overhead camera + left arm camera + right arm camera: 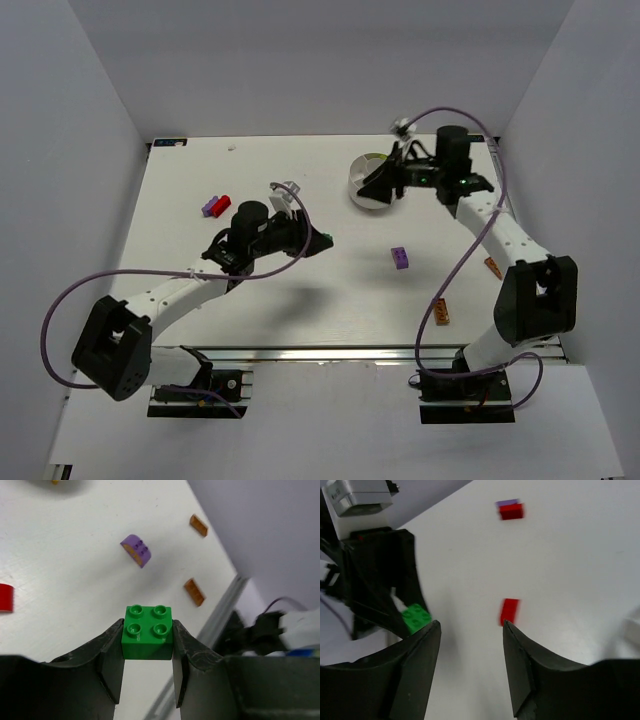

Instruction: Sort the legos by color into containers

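Note:
My left gripper [148, 625] is shut on a green lego [148, 639], held studs-up above the table; in the top view this gripper [318, 240] hangs over the table's middle. My right gripper [471, 625] is open with nothing between its fingers, and it hovers at the round white dish [362, 199], whose compartments it mostly hides. Loose legos lie about: a purple one [400, 258], two orange ones [441, 313] [493, 266], and a red and purple pair [215, 205]. Another red lego [509, 611] lies beyond the right fingers.
White walls close in the table on the left, back and right. The arm bases and a metal rail [350, 352] run along the near edge. Purple cables loop beside each arm.

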You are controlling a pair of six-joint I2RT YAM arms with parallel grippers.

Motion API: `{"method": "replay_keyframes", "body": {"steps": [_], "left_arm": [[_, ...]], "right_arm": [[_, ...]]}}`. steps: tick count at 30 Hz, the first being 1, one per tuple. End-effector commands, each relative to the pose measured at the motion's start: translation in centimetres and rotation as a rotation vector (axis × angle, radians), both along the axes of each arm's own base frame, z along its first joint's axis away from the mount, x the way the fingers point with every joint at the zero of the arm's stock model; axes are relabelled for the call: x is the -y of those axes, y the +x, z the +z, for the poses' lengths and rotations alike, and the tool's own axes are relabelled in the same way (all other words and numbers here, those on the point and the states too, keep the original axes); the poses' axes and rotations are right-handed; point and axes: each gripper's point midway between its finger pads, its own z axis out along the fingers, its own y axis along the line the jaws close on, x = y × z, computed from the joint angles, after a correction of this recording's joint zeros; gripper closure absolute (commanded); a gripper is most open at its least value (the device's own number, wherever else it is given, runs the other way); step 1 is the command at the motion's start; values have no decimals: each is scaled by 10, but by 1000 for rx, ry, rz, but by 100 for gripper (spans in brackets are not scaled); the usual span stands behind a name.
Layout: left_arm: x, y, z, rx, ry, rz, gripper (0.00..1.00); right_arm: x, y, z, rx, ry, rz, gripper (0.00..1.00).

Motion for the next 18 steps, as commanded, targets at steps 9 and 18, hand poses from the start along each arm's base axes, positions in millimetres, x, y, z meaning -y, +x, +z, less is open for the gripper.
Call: {"method": "replay_keyframes", "body": {"steps": [9, 18], "left_arm": [[-24, -13, 7, 508, 366, -48, 100], [-28, -12, 30, 615, 406, -32, 100]], "right_arm": [[-64, -89, -39, -485, -73, 92, 36], [-83, -122, -29, -659, 31, 235, 31]]}}
